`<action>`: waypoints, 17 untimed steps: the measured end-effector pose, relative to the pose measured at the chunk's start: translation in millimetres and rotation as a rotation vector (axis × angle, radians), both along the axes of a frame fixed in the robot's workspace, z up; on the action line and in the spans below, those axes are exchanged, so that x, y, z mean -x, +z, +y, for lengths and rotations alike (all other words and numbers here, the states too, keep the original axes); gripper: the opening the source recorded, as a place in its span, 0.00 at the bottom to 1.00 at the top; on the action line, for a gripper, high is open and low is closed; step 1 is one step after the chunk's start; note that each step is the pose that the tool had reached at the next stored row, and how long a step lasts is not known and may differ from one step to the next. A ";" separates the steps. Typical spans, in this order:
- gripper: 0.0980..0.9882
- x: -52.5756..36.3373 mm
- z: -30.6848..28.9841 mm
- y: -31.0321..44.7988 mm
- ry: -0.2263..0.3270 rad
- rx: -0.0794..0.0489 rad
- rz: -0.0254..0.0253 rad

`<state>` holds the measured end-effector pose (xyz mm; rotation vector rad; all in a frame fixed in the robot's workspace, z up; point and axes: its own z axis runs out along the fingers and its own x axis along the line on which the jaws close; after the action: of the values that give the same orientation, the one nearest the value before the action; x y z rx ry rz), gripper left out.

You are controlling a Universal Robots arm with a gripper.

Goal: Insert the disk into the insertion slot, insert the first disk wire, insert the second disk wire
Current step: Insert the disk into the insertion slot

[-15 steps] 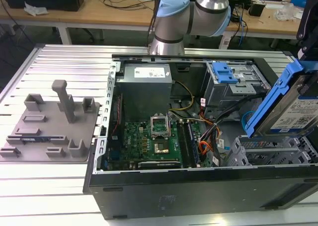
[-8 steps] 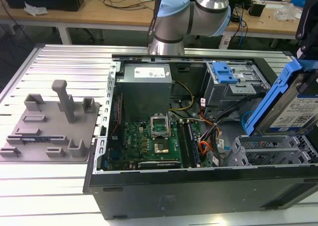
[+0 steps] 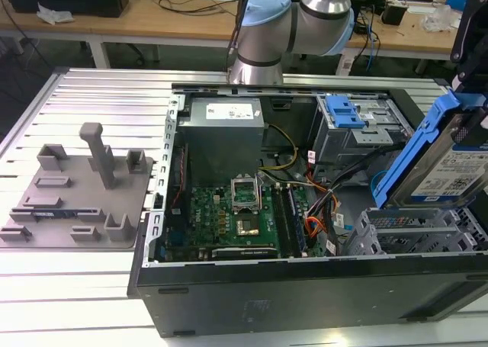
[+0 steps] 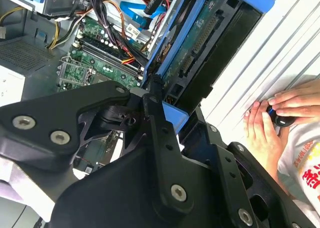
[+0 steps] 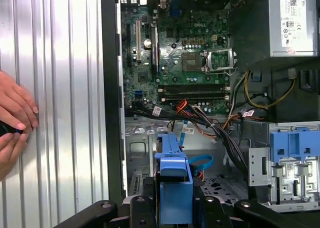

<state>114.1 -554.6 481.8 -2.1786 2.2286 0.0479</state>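
Note:
The disk (image 3: 450,171), silver with a white-and-blue label in a bright blue carrier, hangs steeply tilted over the computer case's end at the exterior view's right. My gripper (image 3: 474,126) is shut on it from above. In the first wrist view the carrier's blue edge (image 5: 174,188) stands between my black fingers (image 5: 142,208). The disk's underside (image 4: 200,42) shows in the second wrist view. The insertion slot (image 3: 404,232), a low grey perforated cage, lies just below the disk with its opening facing up; its metal (image 5: 140,148) lies beyond the carrier.
The open case (image 3: 229,293) holds a motherboard (image 3: 236,210), power supply (image 3: 225,130) and a taller grey bay with a blue latch (image 3: 343,114). Loose coloured cables (image 3: 316,221) lie beside the cage. A person's hands (image 5: 12,123) rest on the ribbed table (image 3: 91,278). A grey fixture (image 3: 76,194) sits at the exterior view's left.

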 end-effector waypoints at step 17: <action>0.30 -4.6 0.7 -7.7 0.000 0.000 0.0006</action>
<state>118.6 -554.0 474.0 -2.1786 2.2297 0.0481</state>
